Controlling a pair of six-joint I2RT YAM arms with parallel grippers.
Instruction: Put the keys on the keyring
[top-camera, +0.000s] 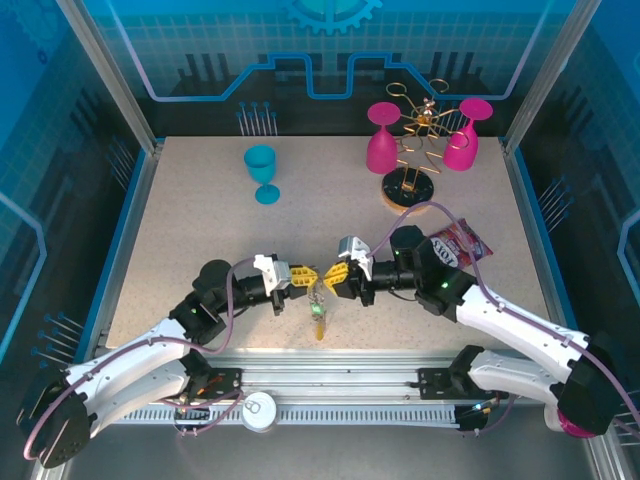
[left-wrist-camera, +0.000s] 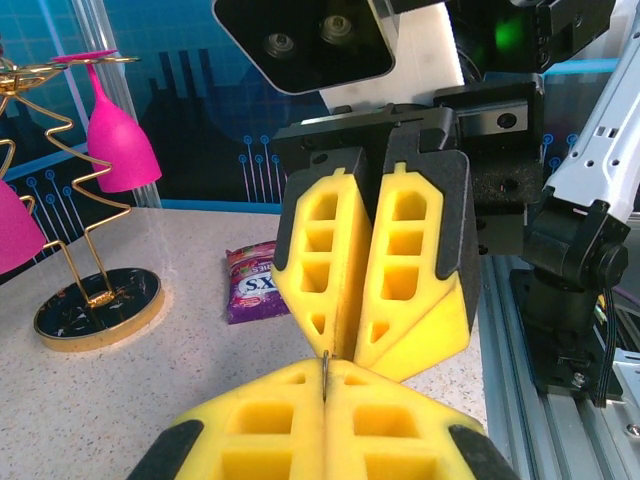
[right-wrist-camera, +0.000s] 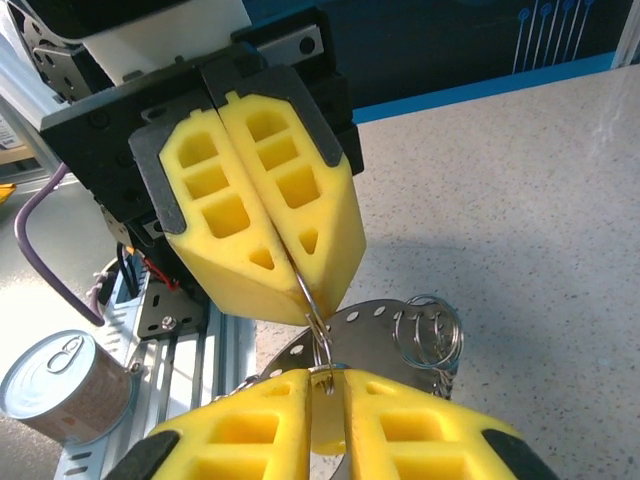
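The left gripper (top-camera: 308, 275) is clamped tight on a thin wire ring (right-wrist-camera: 312, 305), its yellow fingers (right-wrist-camera: 300, 225) pressed together with the wire coming out at their tips. The right gripper (top-camera: 332, 279) meets it nose to nose. Its jaws are drawn in on the other side of the same wire, with only a slim slit between them. Just beside that pinch is the keyring (right-wrist-camera: 372, 314), a grey loop with a bumpy rim, and a small split ring (right-wrist-camera: 428, 335) lies against it. The keys (top-camera: 319, 318), one green head above a yellow one, dangle beneath the two grippers over the table (top-camera: 200, 240) near its front edge. Whether the lowest key touches the table cannot be told. The main risk appears to be the wire slipping or twisting out of the soft pads if the arms pull unevenly, which would drop the bunch or spring the ring shut. The held wire runs across, from one gripper to the other. The bunch probably hangs with its long axis near vertical, tips pointing down.
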